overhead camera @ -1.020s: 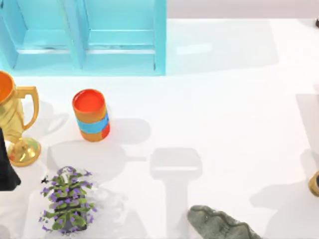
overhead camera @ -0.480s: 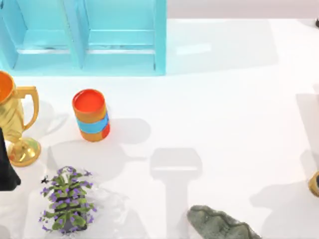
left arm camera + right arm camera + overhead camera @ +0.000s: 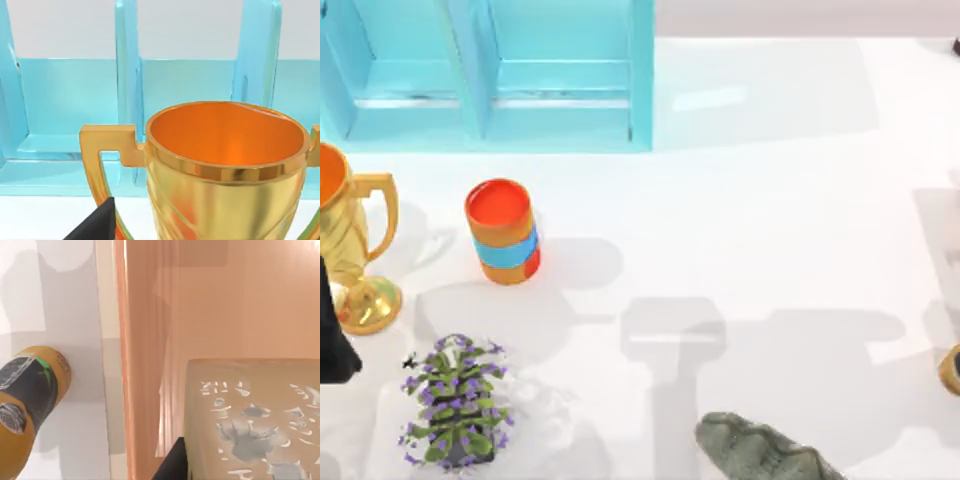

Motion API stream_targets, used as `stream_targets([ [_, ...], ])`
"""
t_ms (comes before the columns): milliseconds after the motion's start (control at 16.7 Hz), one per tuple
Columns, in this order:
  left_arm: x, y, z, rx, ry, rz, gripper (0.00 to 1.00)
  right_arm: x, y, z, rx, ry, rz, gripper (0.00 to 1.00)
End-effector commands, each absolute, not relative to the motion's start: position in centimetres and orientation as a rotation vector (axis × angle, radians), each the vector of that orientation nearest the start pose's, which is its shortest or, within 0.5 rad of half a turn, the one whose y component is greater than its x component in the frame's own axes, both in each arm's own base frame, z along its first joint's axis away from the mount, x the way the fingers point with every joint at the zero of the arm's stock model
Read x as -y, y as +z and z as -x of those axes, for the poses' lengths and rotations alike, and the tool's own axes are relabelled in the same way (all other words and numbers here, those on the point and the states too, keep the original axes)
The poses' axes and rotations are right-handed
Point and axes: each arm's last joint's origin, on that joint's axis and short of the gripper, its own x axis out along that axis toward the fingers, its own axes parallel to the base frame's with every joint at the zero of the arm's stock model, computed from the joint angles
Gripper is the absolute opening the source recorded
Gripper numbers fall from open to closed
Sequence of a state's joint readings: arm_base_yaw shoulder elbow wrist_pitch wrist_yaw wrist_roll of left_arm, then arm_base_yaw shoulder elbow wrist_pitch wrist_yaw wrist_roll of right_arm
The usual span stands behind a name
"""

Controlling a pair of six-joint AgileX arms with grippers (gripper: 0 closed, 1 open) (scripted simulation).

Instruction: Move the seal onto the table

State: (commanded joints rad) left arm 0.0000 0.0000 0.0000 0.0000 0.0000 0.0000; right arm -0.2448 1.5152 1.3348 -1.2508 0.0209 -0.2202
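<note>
Spreading new shadow on table (image 3: 770, 200), objects unmoved

Three cameras: one overhead, two on the wrists.
The top view looks straight down on the bench (image 3: 770, 200); the left wrist view faces the gold trophy (image 3: 225, 165) closely, turquoise shelf (image 3: 75, 100) behind, both shared with the top view (image 3: 350, 250); the right wrist view sits tight beside a tan block (image 3: 250, 420).

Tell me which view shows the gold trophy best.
The left wrist view: the trophy stands close, with its orange inside and one handle plain. The top view has it cut off at the table's left edge.
</note>
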Motion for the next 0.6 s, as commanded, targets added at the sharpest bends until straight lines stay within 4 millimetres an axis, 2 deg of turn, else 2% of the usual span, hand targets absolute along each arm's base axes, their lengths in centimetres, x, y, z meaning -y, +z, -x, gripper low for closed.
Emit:
stream_targets([
  [120, 0.1, 16.0, -10.6, 0.000, 0.000, 0.000, 1.00, 4.1, 29.4, -26.3, -1.487, -0.040, 0.004, 0.00],
  [300, 0.1, 16.0, -10.6, 0.000, 0.000, 0.000, 1.00, 1.3, 29.7, -26.3, -1.553, -0.017, -0.008, 0.00],
  [420, 0.1, 16.0, -10.6, 0.000, 0.000, 0.000, 1.00, 0.1, 29.5, -26.7, -1.570, -0.010, -0.007, 0.00],
  [600, 0.1, 16.0, -10.6, 0.000, 0.000, 0.000, 1.00, -0.4, 29.3, -26.8, -1.568, -0.007, -0.004, 0.00],
])
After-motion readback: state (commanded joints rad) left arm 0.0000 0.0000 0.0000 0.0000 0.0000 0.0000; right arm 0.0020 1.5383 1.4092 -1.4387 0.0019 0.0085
